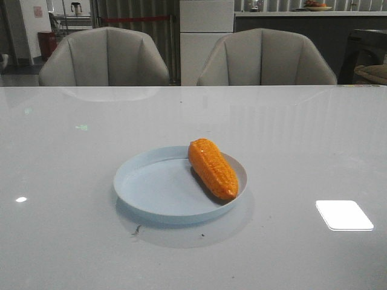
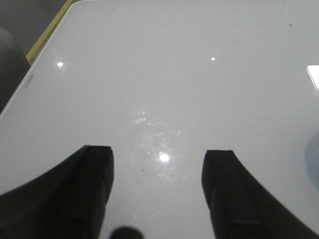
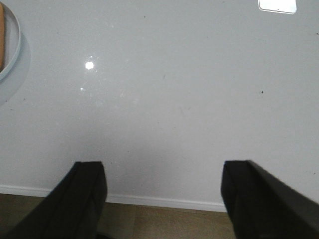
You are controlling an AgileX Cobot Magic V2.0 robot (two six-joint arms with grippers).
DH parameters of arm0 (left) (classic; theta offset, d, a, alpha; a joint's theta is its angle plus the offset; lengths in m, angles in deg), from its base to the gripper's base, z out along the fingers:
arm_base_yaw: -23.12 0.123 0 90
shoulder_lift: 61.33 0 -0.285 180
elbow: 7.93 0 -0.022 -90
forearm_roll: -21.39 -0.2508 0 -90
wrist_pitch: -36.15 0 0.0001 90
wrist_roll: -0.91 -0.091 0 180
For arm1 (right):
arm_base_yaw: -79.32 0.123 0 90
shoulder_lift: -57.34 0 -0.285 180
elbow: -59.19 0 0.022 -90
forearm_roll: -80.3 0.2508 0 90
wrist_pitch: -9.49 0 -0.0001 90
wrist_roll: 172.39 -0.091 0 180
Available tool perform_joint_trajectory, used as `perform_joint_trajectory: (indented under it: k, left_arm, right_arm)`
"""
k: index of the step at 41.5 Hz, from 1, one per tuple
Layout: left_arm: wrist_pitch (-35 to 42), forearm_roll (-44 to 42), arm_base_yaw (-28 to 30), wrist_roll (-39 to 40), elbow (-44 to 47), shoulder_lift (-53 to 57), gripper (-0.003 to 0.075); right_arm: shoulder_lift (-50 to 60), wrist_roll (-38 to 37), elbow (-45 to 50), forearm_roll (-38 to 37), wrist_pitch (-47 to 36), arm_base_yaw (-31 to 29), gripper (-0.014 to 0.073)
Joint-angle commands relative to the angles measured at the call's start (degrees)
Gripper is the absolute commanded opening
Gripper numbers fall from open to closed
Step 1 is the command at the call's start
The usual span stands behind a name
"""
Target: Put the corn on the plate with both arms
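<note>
The orange corn (image 1: 212, 168) lies on the right half of the pale blue plate (image 1: 151, 187), its blunt tip toward the near right rim. The plate sits mid-table. Neither arm shows in the front view. My left gripper (image 2: 157, 159) is open and empty over bare table top; a pale blue blur at that view's edge may be the plate. My right gripper (image 3: 163, 172) is open and empty above the table's near edge. The plate's rim (image 3: 15, 55) and a sliver of corn (image 3: 2, 35) show at that view's corner.
Two grey chairs (image 1: 106, 57) (image 1: 266, 57) stand behind the table's far edge. The white glossy table (image 1: 302, 139) carries bright light reflections. The table's edge (image 3: 149, 200) with brown floor below shows in the right wrist view; a yellow floor strip (image 2: 50, 30) shows beside the table's corner in the left wrist view.
</note>
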Motion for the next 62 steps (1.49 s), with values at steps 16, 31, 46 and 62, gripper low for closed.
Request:
perform_joint_trajectory:
  k: [16,31,46,62]
  left_arm:
    - [16.1,10.3,0.0,-11.1,6.0,13.7,0.0098]
    - [19.3,10.3,0.0,-11.1,18.1,37.9,0.0095]
    - [29.7,10.4,0.0,-11.1,31.7,40.1,0.0095]
    - [16.4,10.5,0.0,-11.1,35.2,40.0,0.0095]
  right_arm:
    - [0.0,0.0,-1.5,0.0,-3.1,-0.3,0.0587]
    - [0.0,0.0,-1.5,0.0,-3.0,-0.3,0.0587]
    - [0.0,0.0,-1.5,0.0,-2.9,-0.3,0.0587]
    - [0.0,0.0,-1.5,0.0,-3.0,-0.3,0.0587]
